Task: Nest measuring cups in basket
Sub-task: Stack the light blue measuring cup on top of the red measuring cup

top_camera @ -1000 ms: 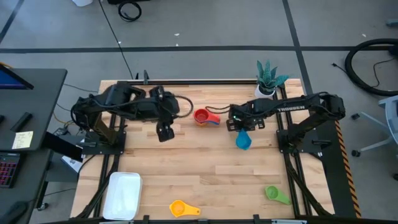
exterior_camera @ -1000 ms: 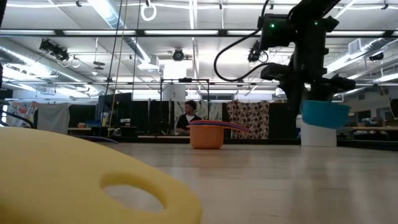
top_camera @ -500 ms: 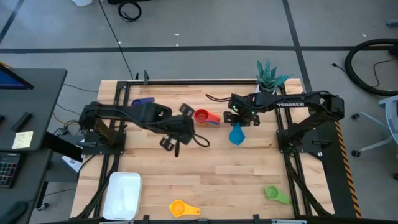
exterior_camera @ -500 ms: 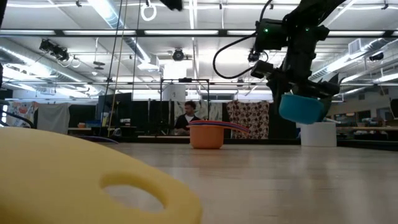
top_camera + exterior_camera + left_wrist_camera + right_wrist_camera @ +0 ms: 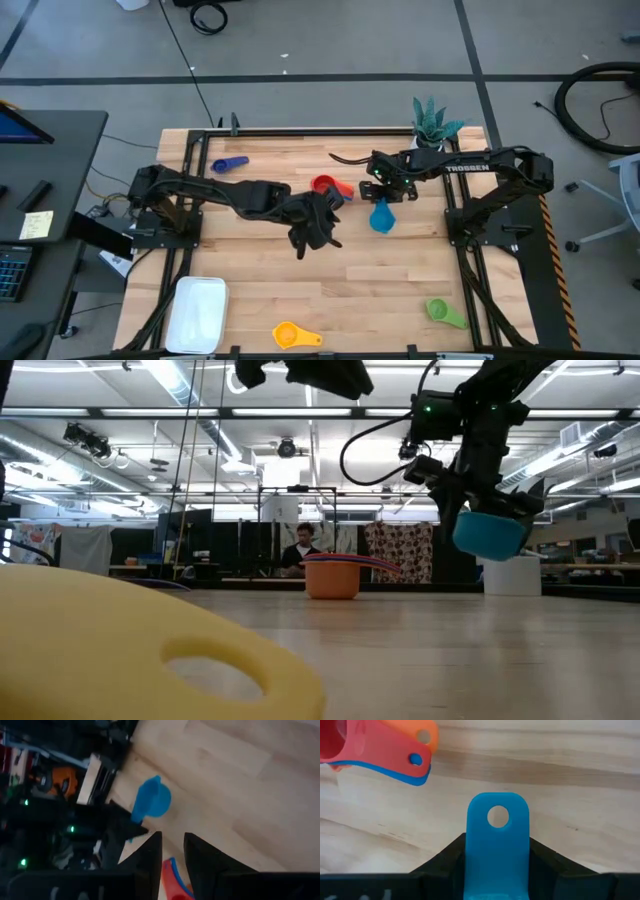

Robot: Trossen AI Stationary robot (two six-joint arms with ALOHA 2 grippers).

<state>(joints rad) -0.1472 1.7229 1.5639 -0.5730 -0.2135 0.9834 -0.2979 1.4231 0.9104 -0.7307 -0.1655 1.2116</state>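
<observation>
- Wooden table (image 5: 330, 270) below: my right gripper (image 5: 385, 195) is clamped on the light blue cup (image 5: 381, 218), held aloft just beside the nested red stack (image 5: 328, 187).
- Basket (image 5: 197, 314) sits well apart, at the left front corner.
- Lower squarely over the stack's bowl, handles aligned.
- Left gripper (image 5: 312, 232) hovers part-open, holding nothing.

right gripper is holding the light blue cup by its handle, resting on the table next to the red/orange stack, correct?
Not quite. The right gripper does hold the light blue cup by its handle near the red/orange stack, but the low view shows the cup lifted clear of the table.
</observation>
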